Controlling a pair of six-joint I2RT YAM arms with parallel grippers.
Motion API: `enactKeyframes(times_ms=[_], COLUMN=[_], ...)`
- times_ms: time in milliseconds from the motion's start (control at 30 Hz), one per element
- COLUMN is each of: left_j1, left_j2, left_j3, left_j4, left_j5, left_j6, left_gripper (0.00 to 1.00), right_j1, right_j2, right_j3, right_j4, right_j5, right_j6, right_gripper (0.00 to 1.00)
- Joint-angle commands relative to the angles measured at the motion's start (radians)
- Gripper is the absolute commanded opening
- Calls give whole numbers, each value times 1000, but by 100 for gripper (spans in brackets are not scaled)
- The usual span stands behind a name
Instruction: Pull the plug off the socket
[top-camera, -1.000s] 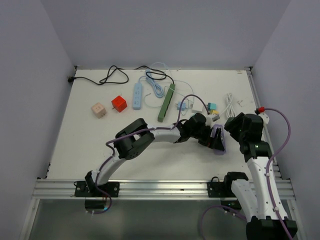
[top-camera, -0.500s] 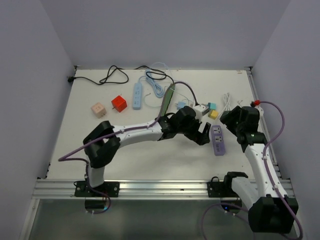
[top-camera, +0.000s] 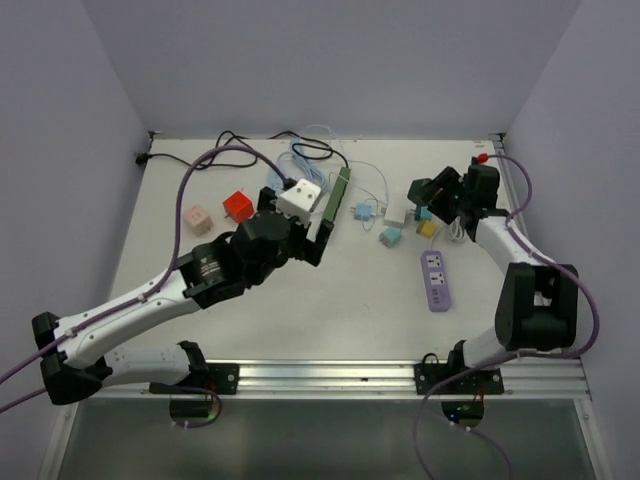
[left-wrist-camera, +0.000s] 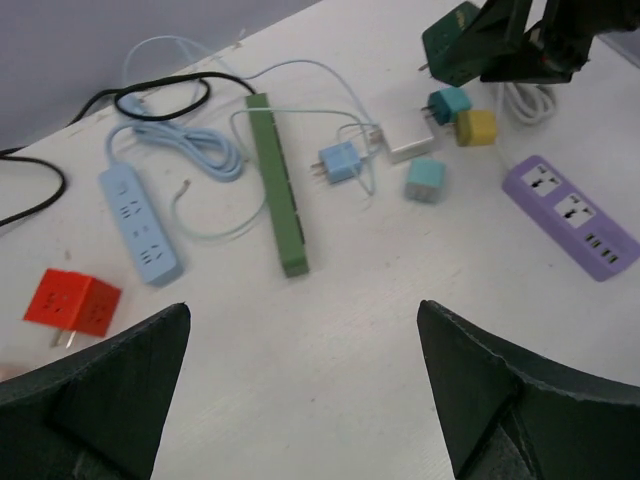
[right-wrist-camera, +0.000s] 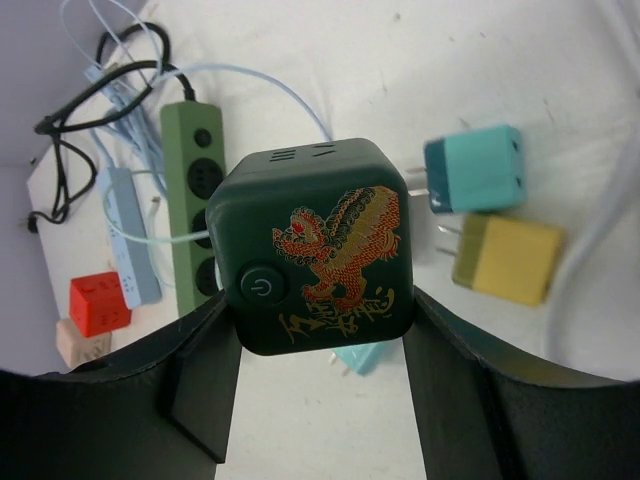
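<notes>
The plug (right-wrist-camera: 315, 260) is a dark green cube with a red and gold dragon and a power button. My right gripper (right-wrist-camera: 320, 300) is shut on it, one finger on each side, holding it off the table at the back right (top-camera: 428, 190). The socket is a purple power strip (top-camera: 433, 279) lying flat on the table by itself, also visible in the left wrist view (left-wrist-camera: 575, 215). My left gripper (left-wrist-camera: 302, 305) is open wide and holds nothing. It hangs over bare table left of centre (top-camera: 296, 228), well away from the strip.
A green power strip (top-camera: 333, 205), a light blue strip (top-camera: 274, 192), a red cube (top-camera: 238, 207) and a beige cube (top-camera: 196, 219) lie at the back left. Teal (right-wrist-camera: 475, 168) and yellow (right-wrist-camera: 508, 258) adapters sit under the right gripper. Cables (top-camera: 215, 155) trail along the back.
The left arm has swung from the purple strip back to the left, and its gripper has stayed wide open. The right gripper has carried the green plug away from the strip toward the back.
</notes>
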Motion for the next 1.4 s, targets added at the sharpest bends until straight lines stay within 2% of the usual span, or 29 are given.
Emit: enactKeyframes(times_ms=[0,100,200,233,333,433,533,633,933,1033,1167,1367], left_j1=[2,11,63,118,207,229,236,242,250,250,252,255], left_j2=[-128,-277,-380,-392,-380,-330,-297,-305,-306,-303,-302,-300], left_j3=[-111,-300,-420,-423,-424,-403,-385,-389,-389,-388,-388,-388], left_j4=[-92,37,123,122,146,137,110,116,114,113,110,108], left_j5=[-246,-314,-239,-183,-159,-95,-93,-72,-52,-50,-49,-47], left_j6=[94,94,50,41,57,51,36,39,37,39,38,39], left_gripper=[100,100,100,100,100,100,100,100,100,100,100,100], right_j1=[-2,-2,-2,-2,-2,-1,-1,-1,-1,-1,-1,-2], right_j2=[118,261,368,390,471,508,508,527,591,613,622,617], right_j3=[124,220,305,325,393,453,453,493,540,556,592,632], right_j4=[174,194,197,194,194,92,86,-13,-113,-136,-182,-248], right_j5=[-102,-129,-150,-170,-202,-201,-184,-195,-227,-238,-224,-186], right_j6=[23,50,57,55,57,29,18,-9,-45,-58,-85,-117], right_gripper=[33,34,35,36,37,38,39,41,51,55,67,77])
